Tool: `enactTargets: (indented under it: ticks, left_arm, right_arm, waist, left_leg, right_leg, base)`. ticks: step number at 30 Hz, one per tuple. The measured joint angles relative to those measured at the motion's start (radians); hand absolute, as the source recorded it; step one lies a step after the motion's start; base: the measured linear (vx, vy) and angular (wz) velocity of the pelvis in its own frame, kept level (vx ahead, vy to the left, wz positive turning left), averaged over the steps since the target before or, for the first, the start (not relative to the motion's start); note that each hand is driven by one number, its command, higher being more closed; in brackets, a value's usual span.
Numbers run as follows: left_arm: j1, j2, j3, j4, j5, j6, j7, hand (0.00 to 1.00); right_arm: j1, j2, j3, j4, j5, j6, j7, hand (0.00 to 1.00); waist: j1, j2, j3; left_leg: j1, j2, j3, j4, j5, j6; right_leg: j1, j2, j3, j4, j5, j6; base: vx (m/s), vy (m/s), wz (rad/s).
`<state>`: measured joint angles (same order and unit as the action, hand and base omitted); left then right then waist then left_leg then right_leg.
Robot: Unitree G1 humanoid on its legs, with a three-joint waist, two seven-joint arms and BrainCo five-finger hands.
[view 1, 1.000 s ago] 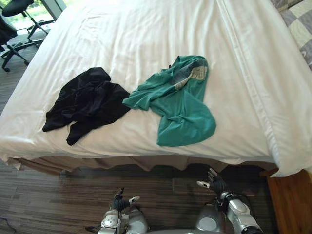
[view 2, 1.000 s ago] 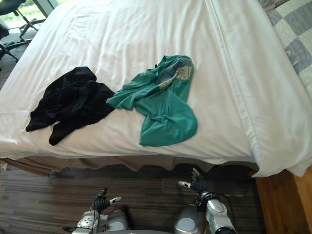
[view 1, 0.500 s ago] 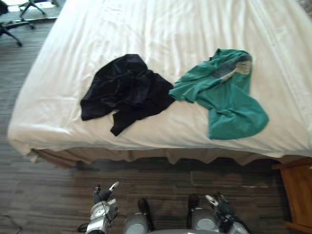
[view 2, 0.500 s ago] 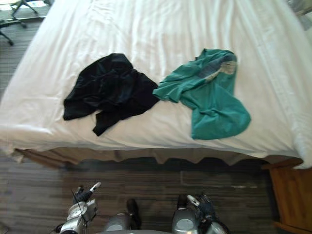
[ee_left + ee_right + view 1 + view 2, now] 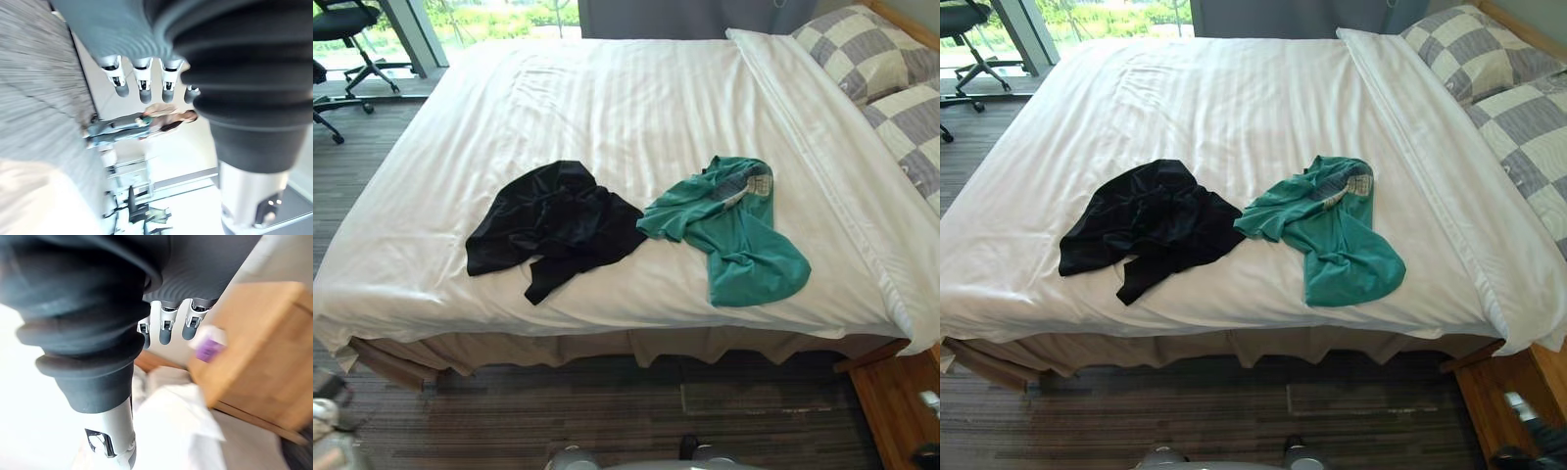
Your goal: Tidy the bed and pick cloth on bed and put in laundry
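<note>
The left robot hand (image 5: 142, 85) and right robot hand (image 5: 165, 330) are raised out at its sides, fingers spread and empty. Ahead on the bed (image 5: 626, 98), near its closest edge, the black cloth (image 5: 553, 220) lies leftward. Just beside it the green cloth (image 5: 739, 235) lies rightward, stretched front-to-back.

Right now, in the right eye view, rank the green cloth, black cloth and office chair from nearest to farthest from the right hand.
From the right hand, low right:
1. Green cloth, mid-bed.
2. Black cloth, left of it.
3. Office chair, far upper left.
</note>
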<state>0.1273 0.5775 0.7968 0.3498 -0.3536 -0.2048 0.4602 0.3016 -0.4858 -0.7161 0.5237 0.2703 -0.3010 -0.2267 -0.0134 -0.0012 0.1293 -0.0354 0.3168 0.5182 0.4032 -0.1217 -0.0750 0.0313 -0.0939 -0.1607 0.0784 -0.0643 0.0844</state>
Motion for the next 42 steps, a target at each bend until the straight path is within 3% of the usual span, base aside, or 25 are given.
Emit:
enactTargets:
  ticks: [1,3,5,6,7,8,9,10,12,15,19,22,26,31,33,35,42]
  left_arm:
    - [-0.017,0.029,0.006,0.008,-0.006,-0.001,0.0,0.0]
    - [-0.086,0.074,0.003,0.007,-0.005,-0.012,-0.002,0.0]
    - [-0.13,0.084,-0.018,-0.011,0.018,-0.009,-0.009,0.0]
    - [-0.127,0.084,-0.049,-0.021,0.063,-0.037,-0.006,0.0]
    - [-0.124,0.081,-0.07,-0.021,0.158,-0.104,0.009,0.0]
    - [-0.127,0.085,-0.105,-0.055,0.15,-0.189,-0.074,0.0]
    - [-0.152,0.114,-0.133,-0.039,0.129,-0.221,-0.16,0.0]
    - [-0.175,0.142,-0.151,-0.003,0.129,-0.233,-0.193,0.0]
    - [-0.307,0.295,-0.267,0.204,0.127,-0.244,-0.33,0.0]
    - [-0.41,0.348,-0.408,0.293,0.131,-0.275,-0.409,0.0]
    - [-0.554,0.342,-0.561,0.309,0.225,-0.295,-0.412,0.0]
    - [-0.703,0.328,-0.674,0.302,0.356,-0.265,-0.363,0.0]
    - [-0.709,0.305,-0.683,0.282,0.452,-0.204,-0.332,0.0]
    - [-0.77,0.284,-0.767,0.279,0.496,-0.139,-0.318,0.0]
    - [-0.802,0.273,-0.775,0.265,0.525,-0.099,-0.306,0.0]
    - [-0.827,0.267,-0.795,0.234,0.556,-0.029,-0.303,0.0]
    - [-0.818,0.245,-0.828,0.207,0.724,0.124,-0.251,0.0]
  right_arm:
    - [-0.02,-0.051,-0.026,0.0,-0.008,-0.002,-0.001,0.0]
    - [-0.111,-0.127,-0.035,-0.012,-0.023,-0.005,0.018,0.0]
    - [-0.184,-0.145,0.032,-0.099,-0.029,-0.002,0.052,0.0]
    - [-0.208,-0.148,0.078,-0.139,-0.031,0.002,0.061,0.0]
    - [-0.221,-0.148,0.106,-0.163,-0.038,0.006,0.066,0.0]
    - [-0.242,-0.148,0.155,-0.192,-0.052,0.016,0.077,0.0]
    - [-0.264,-0.148,0.194,-0.197,-0.068,0.025,0.08,0.0]
    - [-0.279,-0.148,0.21,-0.195,-0.072,0.032,0.081,0.0]
    - [-0.31,-0.149,0.283,-0.186,-0.087,0.044,0.128,0.0]
    - [-0.339,-0.148,0.399,-0.187,-0.125,0.035,0.174,0.0]
    - [-0.469,-0.151,0.48,-0.188,-0.145,0.039,0.177,0.0]
    - [-0.684,-0.183,0.53,-0.201,-0.141,0.046,0.179,0.0]
    - [-0.681,-0.191,0.531,-0.299,-0.135,0.059,0.182,0.0]
    - [-0.626,-0.191,0.53,-0.451,-0.123,0.064,0.186,0.0]
    - [-0.614,-0.191,0.53,-0.524,-0.12,0.062,0.188,0.0]
    - [-0.608,-0.192,0.528,-0.579,-0.113,0.061,0.189,0.0]
    - [-0.554,-0.196,0.494,-0.694,-0.073,0.034,0.184,0.0]
  waist:
    - [-0.001,0.005,-0.012]
    - [-0.004,0.004,-0.017]
    - [-0.014,0.003,-0.018]
    - [-0.022,0.005,-0.019]
    - [-0.026,0.006,-0.02]
    - [-0.027,0.008,-0.019]
    - [-0.027,0.01,-0.018]
    - [-0.03,0.013,-0.018]
    - [-0.052,0.02,-0.017]
    - [-0.075,0.033,-0.01]
    - [-0.089,0.036,0.073]
    - [-0.096,0.037,0.178]
    - [-0.099,0.038,0.228]
    - [-0.09,0.027,0.245]
    - [-0.09,0.01,0.259]
    - [-0.103,0.001,0.282]
    - [-0.109,-0.003,0.32]
  left_leg:
    - [0.023,-0.014,-0.004,-0.047,0.001,-0.002]
    - [0.097,-0.057,-0.006,-0.229,0.054,-0.053]
    - [0.128,-0.073,-0.006,-0.31,0.1,-0.058]
    - [0.138,-0.079,-0.007,-0.341,0.116,-0.063]
    - [0.143,-0.082,-0.009,-0.358,0.123,-0.061]
    - [0.147,-0.086,-0.021,-0.38,0.132,-0.062]
    - [0.156,-0.089,-0.029,-0.389,0.137,-0.063]
    - [0.16,-0.091,-0.03,-0.389,0.137,-0.063]
    - [0.186,-0.101,-0.031,-0.398,0.137,-0.063]
    - [0.185,-0.121,-0.023,-0.406,0.128,-0.052]
    - [0.117,-0.147,-0.011,-0.402,0.124,-0.049]
    - [-0.004,-0.161,0.01,-0.358,0.146,-0.021]
    - [-0.044,-0.143,0.043,-0.35,0.155,-0.019]
    - [-0.084,-0.125,0.097,-0.32,0.153,-0.021]
    - [-0.113,-0.112,0.122,-0.278,0.131,-0.023]
    - [-0.154,-0.089,0.123,-0.222,0.11,-0.017]
    - [-0.33,-0.02,0.121,-0.079,0.065,-0.007]
  right_leg:
    - [-0.002,0.003,-0.004,-0.006,0.004,-0.003]
    - [-0.008,0.012,-0.001,-0.01,0.011,-0.011]
    - [-0.018,0.019,0.005,-0.017,0.021,-0.019]
    - [-0.017,0.023,0.007,-0.029,0.029,-0.02]
    - [-0.019,0.026,0.009,-0.037,0.035,-0.018]
    - [-0.022,0.031,0.015,-0.052,0.048,-0.022]
    - [-0.017,0.033,0.026,-0.066,0.061,-0.02]
    - [-0.015,0.032,0.031,-0.067,0.064,-0.019]
    - [0.004,0.025,0.042,-0.061,0.07,-0.017]
    - [-0.03,0.007,0.067,-0.051,0.079,-0.002]
    - [-0.134,-0.024,0.1,-0.012,0.099,0.002]
    - [-0.265,-0.048,0.129,0.027,0.146,0.016]
    - [-0.322,-0.039,0.143,0.043,0.155,0.009]
    - [-0.399,-0.031,0.15,0.094,0.153,0.006]
    - [-0.434,-0.031,0.15,0.121,0.142,-0.009]
    - [-0.457,-0.028,0.144,0.136,0.142,-0.009]
    - [-0.596,-0.012,0.131,0.172,0.147,-0.017]
  base:
    - [0.1,-0.022,0.08]
    - [0.03,-0.039,0.01]
    - [-0.08,-0.049,-0.1]
    - [-0.09,-0.05,-0.11]
    - [-0.1,-0.036,-0.12]
    - [-0.07,-0.017,-0.21]
    - [-0.06,-0.011,-0.24]
    - [-0.05,0.011,-0.23]
    - [-0.06,0.047,-0.14]
    - [-0.1,0.08,-0.22]
    - [-0.16,0.096,-0.21]
    - [-0.17,0.053,-0.17]
    - [-0.03,-0.014,-0.13]
    - [0.02,-0.015,-0.18]
    - [-0.04,0.009,-0.16]
    - [-0.07,0.0,0.01]
    - [-0.07,-0.018,0.01]
